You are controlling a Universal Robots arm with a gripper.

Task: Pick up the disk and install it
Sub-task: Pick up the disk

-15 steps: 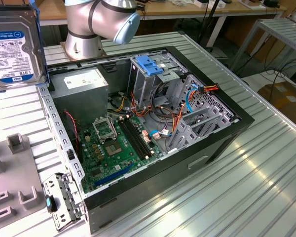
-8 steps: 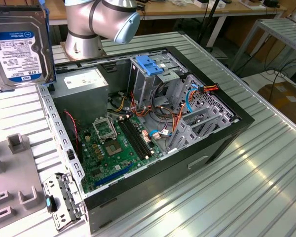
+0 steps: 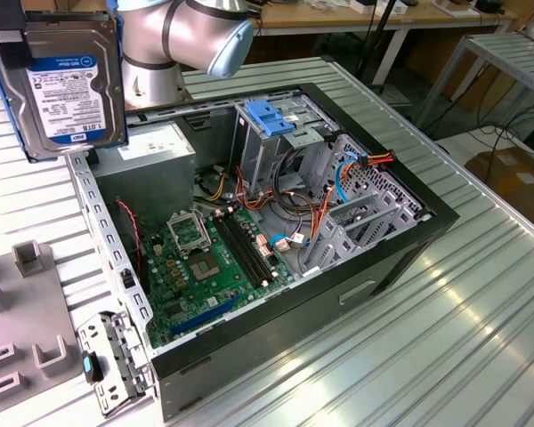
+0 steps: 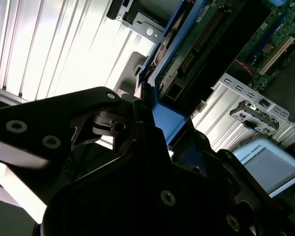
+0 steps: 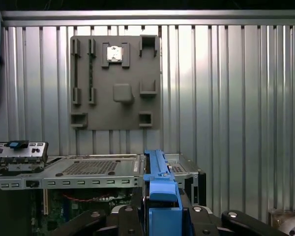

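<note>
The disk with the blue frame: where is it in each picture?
Exterior view: the disk, aloft at the exterior view's left, label showing.
Second wrist view: its blue frame clamped in the gripper.
First wrist view: seen edge-on, likewise clamped.
Shared landmark: the bracket with a blue clip.

1. The arm (image 3: 153, 43) is finished in silver-grey metal and fitted with a pale blue joint cap (image 3: 230, 44).
2. The gripper (image 4: 158, 123) is built in black and fastened with silver screws (image 4: 167, 197).

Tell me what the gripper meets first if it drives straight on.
Carrying the disk, the gripper would probably meet the computer case at its slotted rim first, though depth is unclear.
</note>
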